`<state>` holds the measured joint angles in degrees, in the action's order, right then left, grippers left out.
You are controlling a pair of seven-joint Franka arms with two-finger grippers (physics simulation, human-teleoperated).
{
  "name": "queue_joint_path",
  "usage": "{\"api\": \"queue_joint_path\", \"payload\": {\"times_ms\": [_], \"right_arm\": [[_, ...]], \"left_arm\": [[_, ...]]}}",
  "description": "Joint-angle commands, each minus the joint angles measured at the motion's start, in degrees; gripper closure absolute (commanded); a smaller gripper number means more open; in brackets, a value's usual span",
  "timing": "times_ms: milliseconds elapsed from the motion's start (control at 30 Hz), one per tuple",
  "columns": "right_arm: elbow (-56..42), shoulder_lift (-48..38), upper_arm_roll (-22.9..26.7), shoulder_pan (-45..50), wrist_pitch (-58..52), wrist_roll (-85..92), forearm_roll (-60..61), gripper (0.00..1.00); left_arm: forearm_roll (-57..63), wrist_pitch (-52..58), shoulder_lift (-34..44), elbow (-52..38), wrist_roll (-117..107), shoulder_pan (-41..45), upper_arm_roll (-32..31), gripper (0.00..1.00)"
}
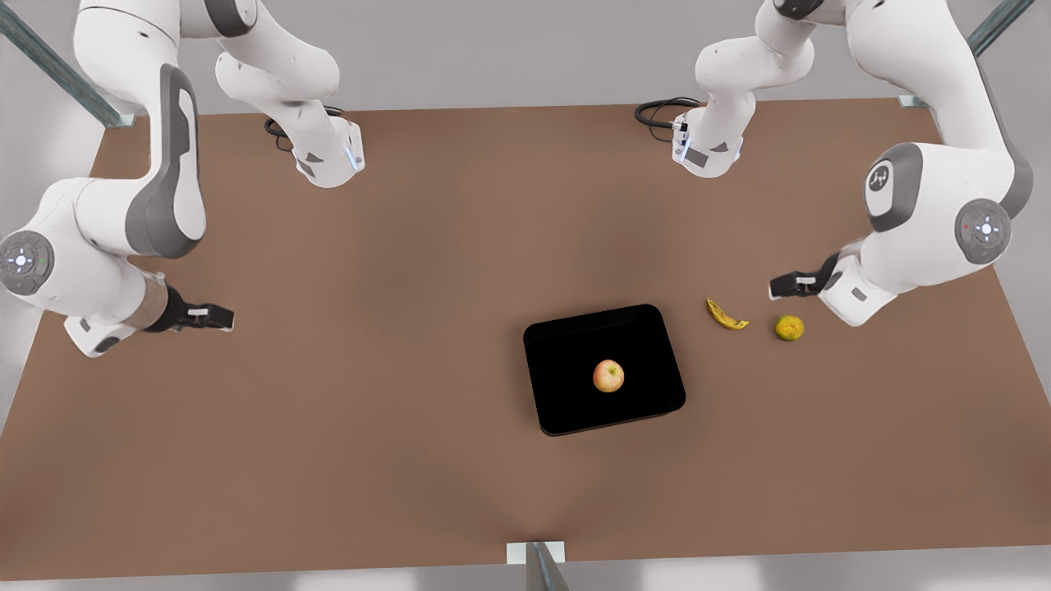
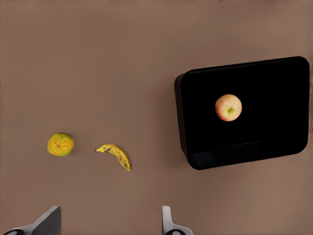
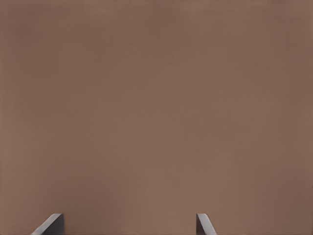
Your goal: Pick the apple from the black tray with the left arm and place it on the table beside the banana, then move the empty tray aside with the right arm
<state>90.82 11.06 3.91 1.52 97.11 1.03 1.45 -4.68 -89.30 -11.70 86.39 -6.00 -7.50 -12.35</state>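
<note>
Right gripper [image 1: 215, 317], at the front view's left: fingers spread wide, empty, over bare table [image 1: 369, 410]. Apple [image 1: 608, 376] sits centred in black tray [image 1: 575, 410]. Banana [image 1: 726, 315] lies just beside. Left gripper [image 1: 784, 286]: spread wide, empty.

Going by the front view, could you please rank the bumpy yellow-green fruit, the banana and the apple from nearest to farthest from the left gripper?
From the left gripper:
1. Yellow-green fruit, just below it on the table.
2. Banana, slightly farther, toward the tray.
3. Apple, on the black tray.
</note>
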Motion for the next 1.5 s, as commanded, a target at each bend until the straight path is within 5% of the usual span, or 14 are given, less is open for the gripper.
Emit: {"api": "queue_joint_path", "payload": {"times_ms": [0,100,200,300,367,433,600,1467], "right_arm": [[-0.12,-0.08,-0.13,0.59,7.75,0.9,-1.19,0.0],[-0.12,-0.08,-0.13,0.59,7.75,0.9,-1.19,0.0],[-0.21,-0.25,-0.04,0.59,7.31,0.9,-1.1,0.0],[-4.43,-0.43,-1.27,0.85,-0.69,0.82,-1.1,0.0],[-4.43,-0.34,-3.2,0.85,-1.57,0.82,-1.19,0.0],[-4.43,-0.16,-3.47,0.85,-1.57,0.82,-1.19,0.0],[-4.34,0.01,-4.62,2.26,-1.66,0.82,-1.97,0.0],[-4.43,0.89,-4.53,3.67,-1.66,0.73,-3.21,0.0]], "left_arm": [[0.55,-6.06,0.01,0.09,-4.81,0.21,-0.13,0.0],[3.34,-6.94,-1.22,0.09,-5.07,5.98,-0.39,0.0],[5.65,-7.55,-5.34,-2.45,-25.87,22.6,-0.83,0.0],[6.35,-17.13,-11.59,-2.81,-47.78,30.53,-0.83,0.0],[9.24,-21.53,-16.59,-3.77,-51.56,30.97,-0.74,0.0],[13.91,-21.97,-27.31,-13.69,-54.73,30.88,-0.39,0.0],[15.58,-28.39,-34.8,-16.96,-52.89,30.53,1.1,0.0],[19.71,-42.97,-34.36,-0.35,-51.39,27.63,1.1,0.0]]}}
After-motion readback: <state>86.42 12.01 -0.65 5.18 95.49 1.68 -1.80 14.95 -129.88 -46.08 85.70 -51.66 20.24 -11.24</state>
